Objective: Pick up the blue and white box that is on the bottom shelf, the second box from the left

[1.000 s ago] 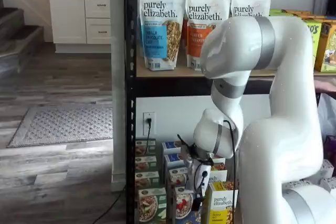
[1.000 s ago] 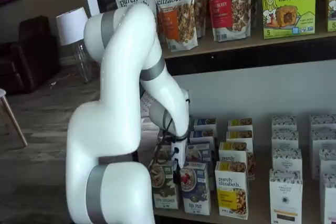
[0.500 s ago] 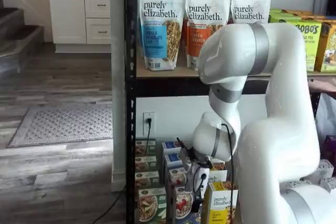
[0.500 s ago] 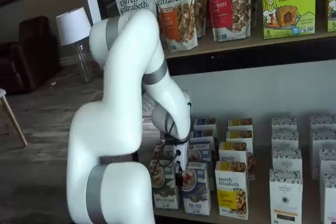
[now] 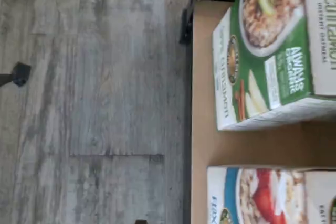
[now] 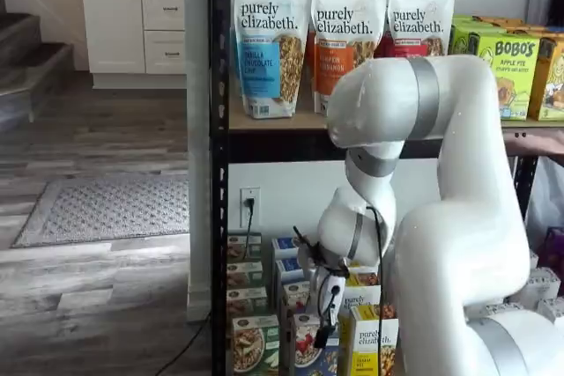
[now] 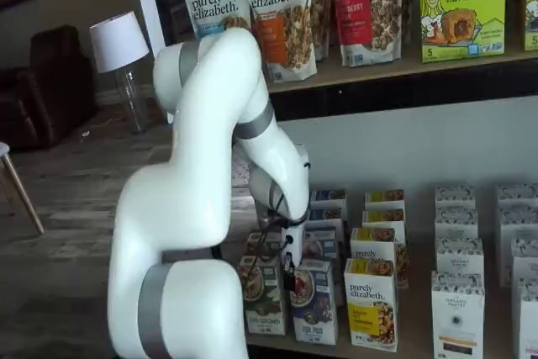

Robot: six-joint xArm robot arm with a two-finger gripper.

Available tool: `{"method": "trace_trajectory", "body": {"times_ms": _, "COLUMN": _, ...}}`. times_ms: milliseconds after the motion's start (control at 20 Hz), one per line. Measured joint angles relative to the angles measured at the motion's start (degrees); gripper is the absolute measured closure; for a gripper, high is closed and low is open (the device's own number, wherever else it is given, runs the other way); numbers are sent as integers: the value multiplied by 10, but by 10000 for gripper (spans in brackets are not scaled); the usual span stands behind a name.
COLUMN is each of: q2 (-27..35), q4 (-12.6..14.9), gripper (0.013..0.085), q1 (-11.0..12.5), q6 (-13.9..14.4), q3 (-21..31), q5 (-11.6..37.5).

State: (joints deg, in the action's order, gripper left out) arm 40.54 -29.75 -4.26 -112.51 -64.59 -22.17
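At shelf front: the blue and white box (image 7: 313, 301) stands upright at the front edge of the bottom shelf (image 7: 403, 349), between a green-fronted carton (image 7: 262, 293) and a yellow-fronted carton (image 7: 371, 303).
Box and claw: the claw (image 7: 288, 276) hangs just in front of the box's upper left corner; the box lies directly behind and slightly below it, long axis vertical.
Claw state: fingers show only side-on in both shelf views, but the jaws stand at their widest, holding nothing.
Wrist view: green carton (image 5: 273, 51) and the blue box's edge (image 5: 268, 195) sit close together on the tan deck.
Shelf contents: rows of small cartons run back behind each front box; white cartons (image 7: 458, 313) stand farther right.
Above: granola bags (image 6: 271, 41) line the upper board.
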Motion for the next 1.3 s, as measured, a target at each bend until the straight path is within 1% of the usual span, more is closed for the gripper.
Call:
{"method": "trace_trajectory", "body": {"times_ms": 100, "q2": 10, "q4": 4, "gripper": 130, "q1": 2, "q6": 3, "q3": -17, "q5": -6}}
{"method": "trace_trajectory", "body": {"times_ms": 400, "q2": 41, "q4": 28, "gripper": 130, "q1": 7, "q6": 23, "q3": -64, "q5": -16}}
{"method": "trace_trajectory", "body": {"times_ms": 650, "q2": 62, "q4": 30, "gripper": 130, "q1": 11, "q6": 23, "q3": -97, "q5": -26}}
{"method": "trace_trajectory", "body": {"times_ms": 800, "q2": 71, "q4": 36, "gripper": 130, "q1": 14, "q6": 28, "q3": -111, "q5": -30}}
{"method": "trace_trajectory", "body": {"times_ms": 1050, "q2": 88, "q4": 73, "gripper": 130, "q1": 19, "q6": 55, "q3": -135, "q5": -39}}
{"method": "trace_trajectory", "body": {"times_ms": 1150, "q2": 94, "q4": 82, "gripper": 130, "q1": 20, "q6": 62, "q3": -141, "q5": -42}}
{"method": "trace_trajectory", "body": {"times_ms": 1300, "q2": 106, "q4": 84, "gripper": 130, "q1": 22, "q6": 63, "q3": -156, "q5": -47}}
